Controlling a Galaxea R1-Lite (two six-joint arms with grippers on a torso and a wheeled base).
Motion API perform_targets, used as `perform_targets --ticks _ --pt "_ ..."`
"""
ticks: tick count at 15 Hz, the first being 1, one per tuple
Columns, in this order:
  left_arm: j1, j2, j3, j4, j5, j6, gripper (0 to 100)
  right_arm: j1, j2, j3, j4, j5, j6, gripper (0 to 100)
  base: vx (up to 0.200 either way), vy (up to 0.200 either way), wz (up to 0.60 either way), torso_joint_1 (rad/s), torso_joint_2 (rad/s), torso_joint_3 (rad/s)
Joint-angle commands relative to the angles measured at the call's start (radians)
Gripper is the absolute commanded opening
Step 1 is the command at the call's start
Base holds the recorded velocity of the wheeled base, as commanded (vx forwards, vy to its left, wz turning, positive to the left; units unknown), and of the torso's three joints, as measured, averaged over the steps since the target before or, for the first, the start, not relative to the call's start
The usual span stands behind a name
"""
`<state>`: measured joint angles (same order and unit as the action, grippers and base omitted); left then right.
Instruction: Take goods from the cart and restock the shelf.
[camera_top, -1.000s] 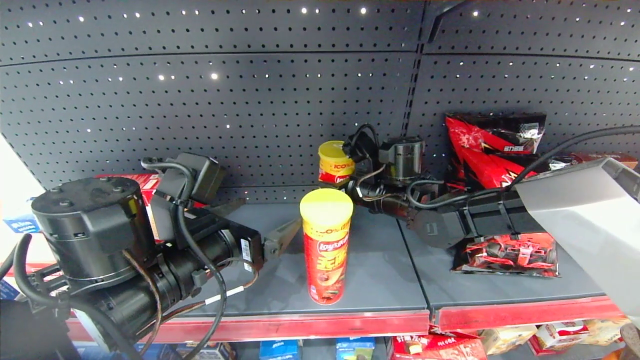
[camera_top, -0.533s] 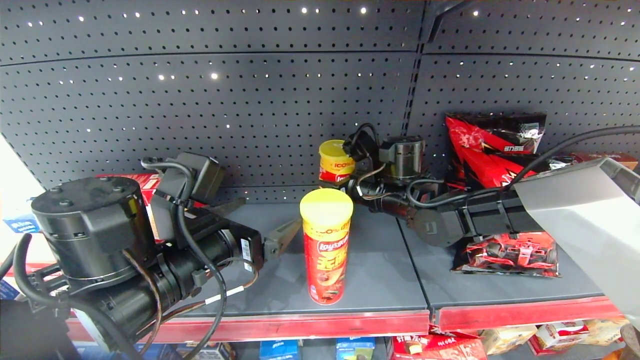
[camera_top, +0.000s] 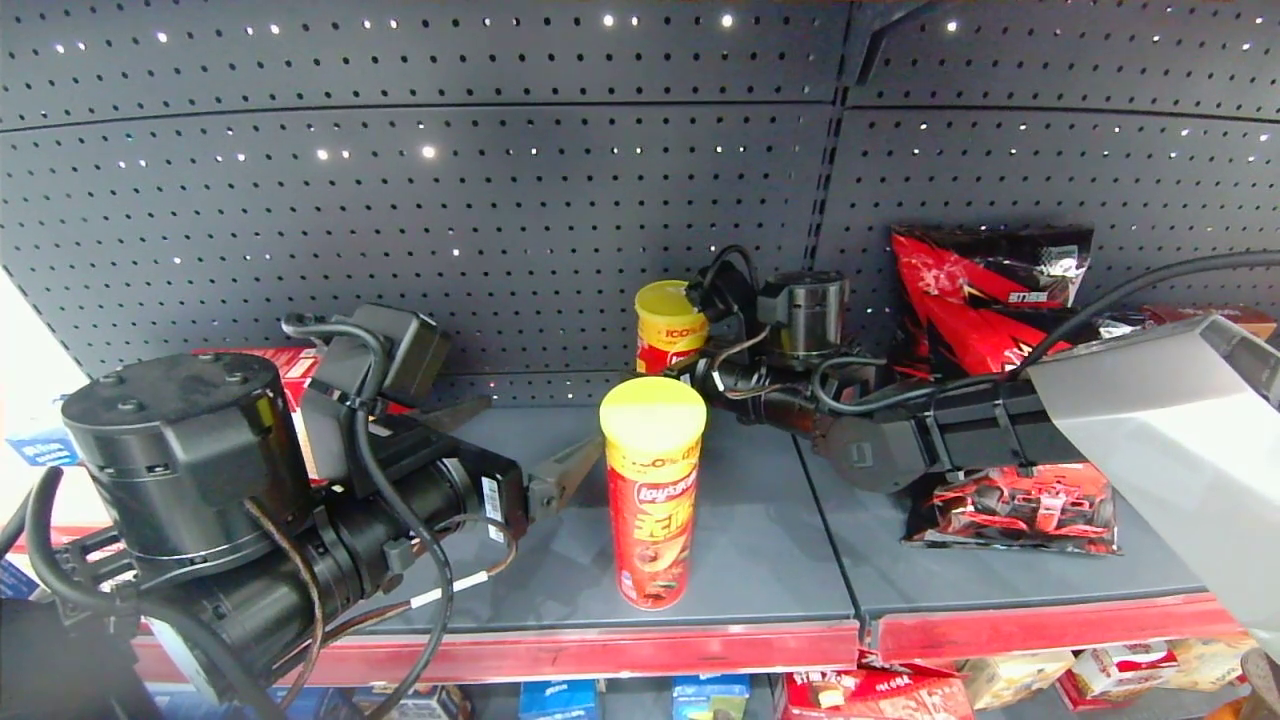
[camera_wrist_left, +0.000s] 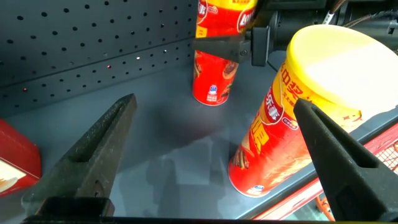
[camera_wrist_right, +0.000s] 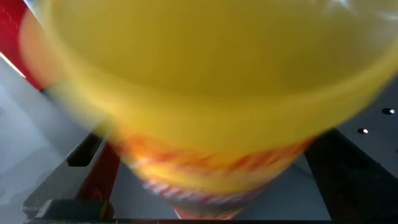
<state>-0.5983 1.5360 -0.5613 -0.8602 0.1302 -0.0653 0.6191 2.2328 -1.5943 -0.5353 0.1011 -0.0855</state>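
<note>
**Shelf bay, restocking in progress: holdings at this moment**

Background: a dark perforated back panel (camera_top: 500, 220) is running behind a grey shelf (camera_top: 760, 560) with a red front lip.

- Front chip can (camera_top: 652, 500): red tube with a yellow lid, standing upright near the shelf's front edge, touching neither arm.
- Rear chip can (camera_top: 668, 325): same kind, sitting upright close against the back panel, behind the front can and well apart from it. Its base is touching the shelf.
- Right gripper (camera_top: 690, 368): reaching in from the right, open around the rear chip can, one finger on each side.
- Left gripper (camera_top: 520, 440): hanging over the shelf to the left of the front chip can, fingers spread wide and holding nothing.
- Red snack bag (camera_top: 985, 290): leaning upright against the back panel at the right.
- Second snack bag (camera_top: 1010, 510): lying flat in front of it, partly under the right arm.
- Red box (camera_top: 290, 365): sitting at the back left, behind the left arm.
</note>
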Motion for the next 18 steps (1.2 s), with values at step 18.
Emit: perform_targets --ticks 18 --pt "0.031 0.004 0.015 0.0 -0.001 -0.001 100 0.007 -0.295 0.338 0.003 0.009 -0.002 100 0.0 0.0 0.0 0.0 0.0 0.0"
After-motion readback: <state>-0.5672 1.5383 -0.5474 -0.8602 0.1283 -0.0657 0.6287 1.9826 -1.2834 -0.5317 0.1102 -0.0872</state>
